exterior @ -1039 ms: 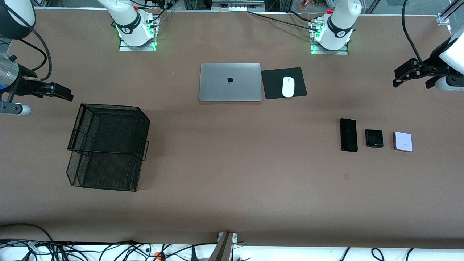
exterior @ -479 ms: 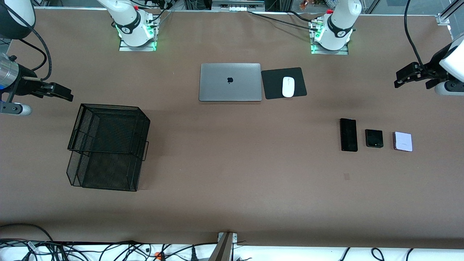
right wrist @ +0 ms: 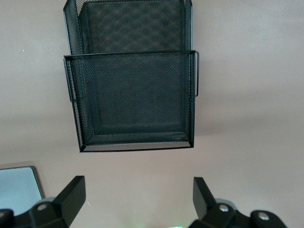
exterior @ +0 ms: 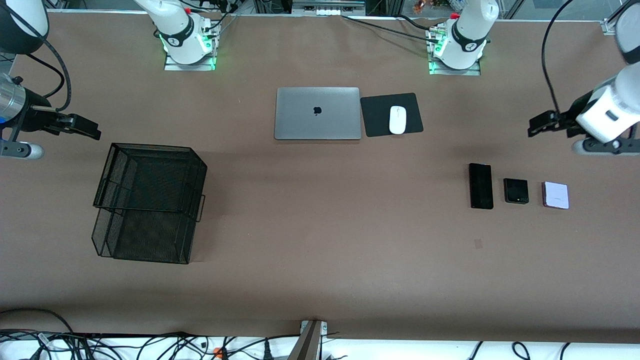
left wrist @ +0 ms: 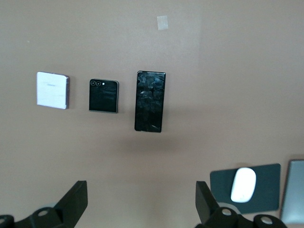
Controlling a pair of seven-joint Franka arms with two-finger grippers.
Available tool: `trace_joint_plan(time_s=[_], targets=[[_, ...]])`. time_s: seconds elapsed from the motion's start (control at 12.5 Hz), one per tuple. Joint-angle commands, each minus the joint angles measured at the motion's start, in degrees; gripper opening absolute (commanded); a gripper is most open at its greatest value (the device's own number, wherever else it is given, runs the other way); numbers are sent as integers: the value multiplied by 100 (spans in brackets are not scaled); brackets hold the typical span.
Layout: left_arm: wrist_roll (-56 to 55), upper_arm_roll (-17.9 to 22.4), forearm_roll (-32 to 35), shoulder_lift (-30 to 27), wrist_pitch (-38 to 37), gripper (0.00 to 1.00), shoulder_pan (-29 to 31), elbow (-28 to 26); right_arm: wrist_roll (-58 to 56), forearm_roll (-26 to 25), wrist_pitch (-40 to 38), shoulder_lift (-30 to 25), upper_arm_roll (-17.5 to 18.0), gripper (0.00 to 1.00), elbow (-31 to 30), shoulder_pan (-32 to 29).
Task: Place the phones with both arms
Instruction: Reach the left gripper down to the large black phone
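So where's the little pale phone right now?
The pale lavender-white phone lies flat on the table at the left arm's end, last in a row of three, beside the small black phone, with the long black phone next along.

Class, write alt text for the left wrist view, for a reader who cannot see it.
Three phones lie in a row on a brown table: a pale lavender-white phone, a small black phone and a long black phone. The open left gripper hangs above the table, empty. A white mouse sits on a dark pad at the edge.
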Motion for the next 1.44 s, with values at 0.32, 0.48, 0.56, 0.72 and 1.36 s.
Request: trace_joint_plan(time_s=[0.32, 0.48, 0.56, 0.72, 1.36], targets=[[141, -27, 176, 468, 2093, 100, 38, -1408, -100, 17, -66, -12, -1, 100, 36, -25], [211, -36, 333, 915, 2770, 100, 38, -1567, -100, 17, -66, -12, -1, 100, 36, -25], [237, -62, 534, 1204, 3060, 100, 29, -1568, -100, 17, -66, -21, -1, 100, 36, -25], [360, -71, 685, 1697, 3675, 100, 29, -1568, -100, 17, -66, -12, -1, 100, 36, -25], [326, -80, 686, 2464, 4950, 100, 12, -1742, -100, 9, -66, -12, -1, 100, 27, -25]])
